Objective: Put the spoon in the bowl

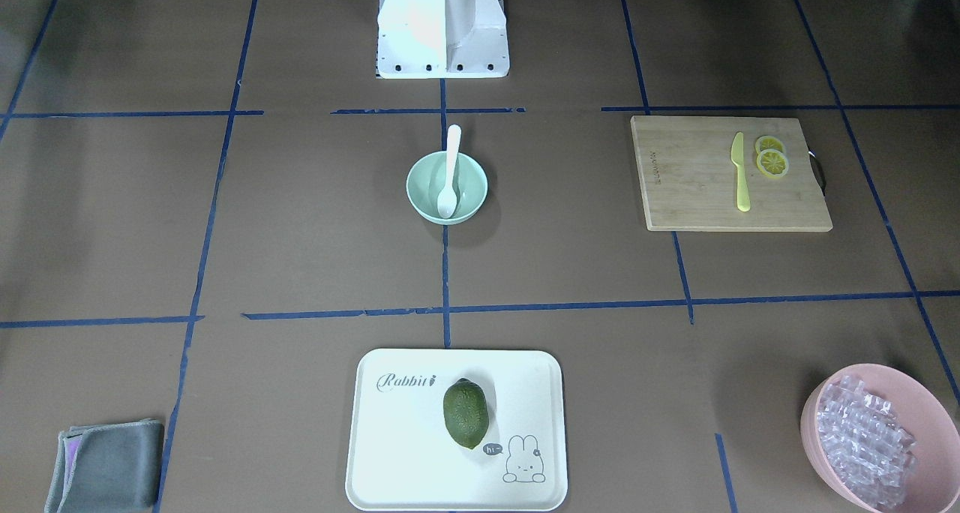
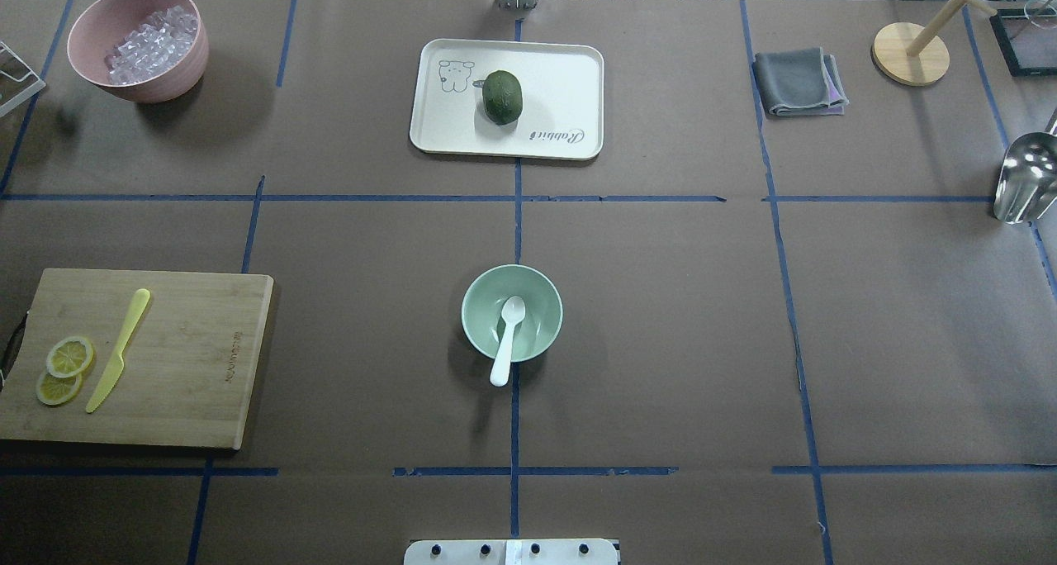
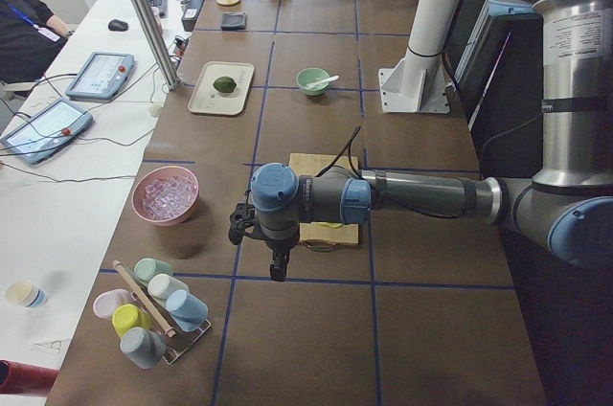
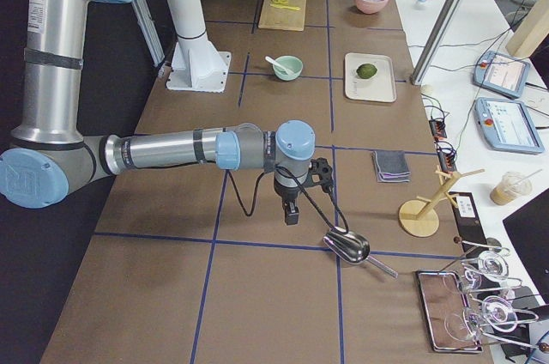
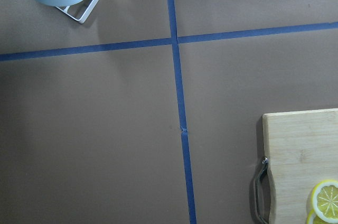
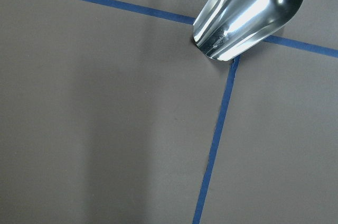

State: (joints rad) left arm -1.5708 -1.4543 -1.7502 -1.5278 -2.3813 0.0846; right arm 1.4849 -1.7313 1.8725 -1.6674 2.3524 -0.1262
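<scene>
Front-facing view: spoon [image 1: 448,174] lies in the bowl [image 1: 421,198], scoop down on the inner floor, handle leaning over the rim on the robot's side. The bowl sits mid-surface on a tape line, with no arm in frame. The yellow knife [image 1: 741,174] rests on the cutting board [image 1: 679,190], well apart. Overhead view: same reading. The scoop is inside, the handle end overhangs the near rim, and neither arm is visible. Left side view: the near arm reaches out over the board's end, far from the bowl. The left fingers [image 3: 276,267] point down and seem to carry nothing, and they are spread open. Right side view: the right fingers [image 4: 292,209] hang above a metal scoop [image 4: 347,246], also well away, and they are open too. Left wrist view: only tape, a cup on a rack, a board corner and lemon slices [image 5: 326,200]. Right wrist view: bare surface and the scoop's mouth. Judgement: placement looks done. Nothing appears left beyond confirming that the spoon sits stable against the rim.
</scene>
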